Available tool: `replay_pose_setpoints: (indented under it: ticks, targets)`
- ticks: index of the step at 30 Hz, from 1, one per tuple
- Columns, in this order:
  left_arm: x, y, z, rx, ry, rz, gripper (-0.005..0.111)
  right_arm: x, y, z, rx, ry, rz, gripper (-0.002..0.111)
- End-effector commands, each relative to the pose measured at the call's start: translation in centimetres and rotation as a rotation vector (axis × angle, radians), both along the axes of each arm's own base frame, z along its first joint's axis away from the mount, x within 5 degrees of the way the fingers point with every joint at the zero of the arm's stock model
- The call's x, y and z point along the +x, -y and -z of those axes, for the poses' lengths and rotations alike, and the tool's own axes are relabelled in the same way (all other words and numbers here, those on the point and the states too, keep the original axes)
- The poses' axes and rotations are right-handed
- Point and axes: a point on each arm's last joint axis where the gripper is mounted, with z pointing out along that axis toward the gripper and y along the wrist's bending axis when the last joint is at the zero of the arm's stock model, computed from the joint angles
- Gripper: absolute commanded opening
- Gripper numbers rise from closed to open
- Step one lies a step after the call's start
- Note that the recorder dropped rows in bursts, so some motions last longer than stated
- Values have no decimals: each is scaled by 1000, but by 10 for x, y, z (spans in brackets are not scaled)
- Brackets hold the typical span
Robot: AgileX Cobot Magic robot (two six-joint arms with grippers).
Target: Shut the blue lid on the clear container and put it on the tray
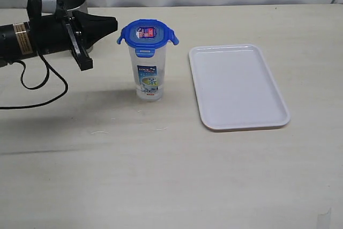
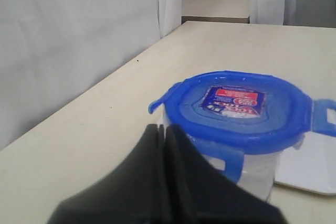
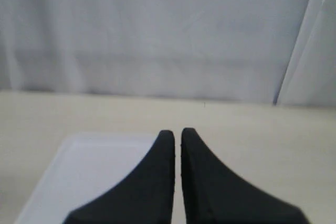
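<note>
blue lid (image 1: 148, 35), red-white sticker | clear container (image 1: 148, 73) | white tray (image 1: 238, 87) | black gripper (image 1: 113, 24)

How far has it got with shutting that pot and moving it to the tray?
The blue lid already sits on the clear container, but its side flaps stick out, seemingly unlatched. The left hand, shut and empty, hovers beside the lid. To do: press the flaps down and move the container onto the tray beside it.
</note>
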Motion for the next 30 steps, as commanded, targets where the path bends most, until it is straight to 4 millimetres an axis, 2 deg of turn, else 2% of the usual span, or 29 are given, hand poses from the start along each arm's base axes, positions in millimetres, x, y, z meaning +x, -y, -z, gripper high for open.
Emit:
replay_pose_setpoints:
  ticks: [1, 3, 6, 8, 11, 14, 18, 22, 27, 30]
  targets:
    - [6, -2, 1, -2, 8, -46, 0, -5, 2, -28, 160, 322, -9, 5]
    - [11, -4, 7, -20, 1, -100, 0, -7, 5, -34, 457, 386, -33, 5]
    - [14, -5, 15, -53, 7, -118, 0, -7, 4, -33, 402, 379, -41, 5]
    - [14, -5, 16, -52, 4, -117, 0, -8, 2, -39, 341, 443, -60, 5]
    - [13, -5, 16, -50, 5, -113, 0, -5, 0, -45, 406, 478, -105, 5]
    - [13, -4, 17, -43, 1, -108, 0, 7, -10, -76, 320, 485, -197, 5]
    - [13, -4, 17, -43, 1, -108, 0, 39, -18, -94, 273, 362, -258, 5]
    - [13, -4, 17, -44, 1, -110, 0, 76, -35, -94, 236, 239, -427, 5]
    - [13, -4, 17, -44, 1, -110, 0, 134, -61, -79, 171, 87, -724, 5]
    - [13, -4, 17, -45, 0, -111, 0, 167, -70, -65, 104, -19, -845, 5]
